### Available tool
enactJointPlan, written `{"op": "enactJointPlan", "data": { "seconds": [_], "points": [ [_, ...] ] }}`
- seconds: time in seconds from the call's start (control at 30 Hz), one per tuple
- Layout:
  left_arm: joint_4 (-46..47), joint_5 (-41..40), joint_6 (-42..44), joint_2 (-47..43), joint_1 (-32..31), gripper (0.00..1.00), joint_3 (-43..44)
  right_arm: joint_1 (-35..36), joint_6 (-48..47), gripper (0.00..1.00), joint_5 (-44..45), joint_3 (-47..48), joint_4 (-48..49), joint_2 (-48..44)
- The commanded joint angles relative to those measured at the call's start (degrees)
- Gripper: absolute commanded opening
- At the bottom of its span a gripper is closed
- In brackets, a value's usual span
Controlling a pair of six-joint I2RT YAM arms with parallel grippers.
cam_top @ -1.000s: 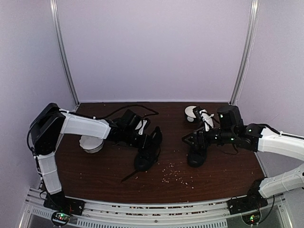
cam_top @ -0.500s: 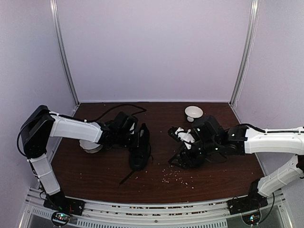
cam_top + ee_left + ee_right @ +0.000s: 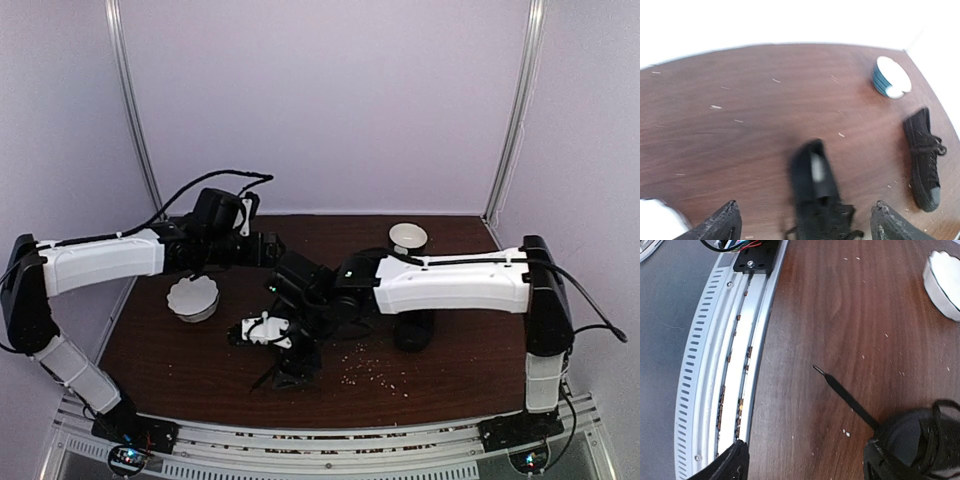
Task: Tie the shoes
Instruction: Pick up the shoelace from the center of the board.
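Brown tabletop [image 3: 840, 315] holds a shoe [image 3: 920, 445] just beside the right pincer [image 3: 805, 459].

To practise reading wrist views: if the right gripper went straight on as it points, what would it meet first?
Probably the bare table, beside the loose lace, with the shoe off to one side of the right gripper; depth is unclear.

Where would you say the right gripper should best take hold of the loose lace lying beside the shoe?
Probably just behind its free tip: the lace lies flat and straight on bare table, its tip well clear of the shoe. Bring the open right gripper straight down, jaws straddling the strand.
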Motion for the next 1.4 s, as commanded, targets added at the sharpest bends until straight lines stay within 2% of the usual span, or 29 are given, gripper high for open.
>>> {"op": "enactJointPlan", "data": {
  "seconds": [0.0,0.17,0.3,0.47,0.67,0.87,1.0,1.2,1.27,1.37],
  "points": [
    [-2.87,-2.66,3.9,-7.47,3.71,0.93,-5.07,1.07,-7.76,0.81,-2.09,14.11,-15.28,10.34],
    [-4.7,-3.33,6.17,-10.12,4.39,0.93,-6.88,0.98,-6.98,0.83,1.2,27.4,-19.86,21.28],
    [-4.6,-1.76,5.86,-10.49,4.42,0.93,-8.24,1.0,-7.28,0.82,1.58,32.59,-21.95,27.14],
    [-3.82,-1.25,5.77,-11.35,4.42,0.93,-10.24,1.06,-8.4,0.77,3.0,34.33,-22.44,30.12],
    [-4.7,-2.1,6.57,-12.16,4.37,0.92,-10.62,2.23,-9.75,0.62,7.27,37.79,-25.25,33.75],
    [-3.91,-2.9,6.23,-12.88,4.39,0.92,-12.41,3.91,-14.04,0.62,11.96,38.16,-25.11,35.04],
    [-4.47,-2.61,6.38,-12.14,4.46,0.92,-12.04,3.91,-16.23,0.64,11.67,45.94,-28.18,38.49],
    [-4.63,-2.67,6.83,-12.34,4.32,0.92,-12.56,3.6,-16.02,0.62,16.12,44.88,-31.33,40.99],
    [-4.89,-2.87,6.92,-11.89,4.34,0.92,-12.28,3.26,-15.75,0.59,13.86,44.74,-33.46,41.51],
    [-5.48,-2.42,6.97,-11.14,4.35,0.92,-11.44,3.12,-15.38,0.46,10.45,43.98,-37.27,41.85]
  ]
}}
